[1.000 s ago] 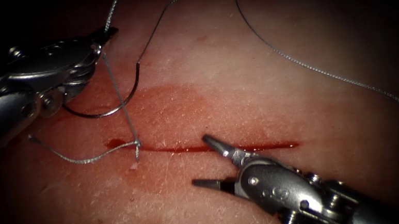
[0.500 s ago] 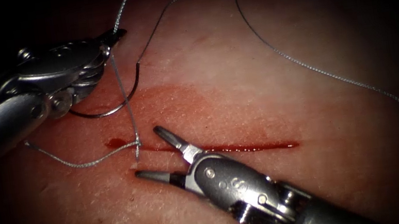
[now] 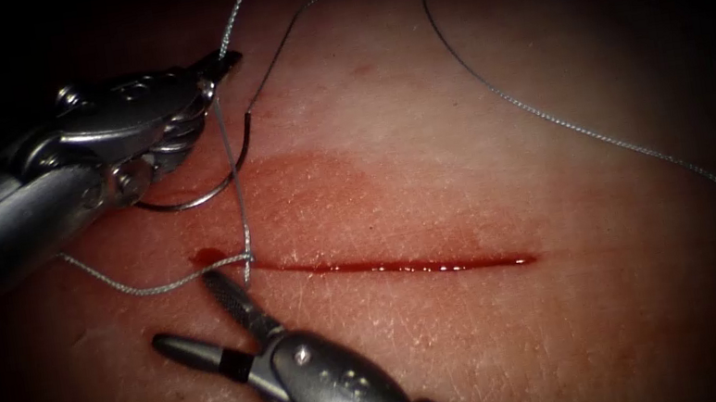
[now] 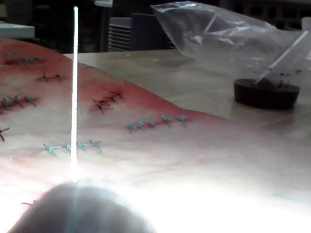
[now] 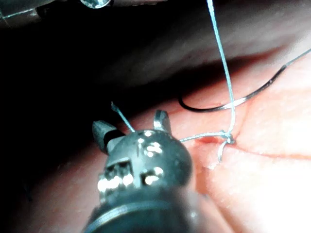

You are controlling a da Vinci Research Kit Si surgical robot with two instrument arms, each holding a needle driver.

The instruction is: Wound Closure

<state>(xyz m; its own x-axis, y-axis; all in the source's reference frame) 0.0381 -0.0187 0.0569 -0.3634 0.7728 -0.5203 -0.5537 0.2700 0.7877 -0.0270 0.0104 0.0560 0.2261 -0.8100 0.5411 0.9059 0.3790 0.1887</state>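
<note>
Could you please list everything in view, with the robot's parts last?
tissue: one, pale pink, under everything.
cut: one, red line across the middle.
red fluid: one drop at the cut's left end, more along it.
knot: one, grey, at the cut's left end.
needle: one, curved steel, lying on the tissue above the knot, not in it, in neither claw.
thread: one, grey, looping from the needle off to the right; another strand runs from the knot up to the left claw.
plastic bag: one, clear, on the bench.
left claw: shut on the thread.
right claw: open, empty, beside the knot.
</note>
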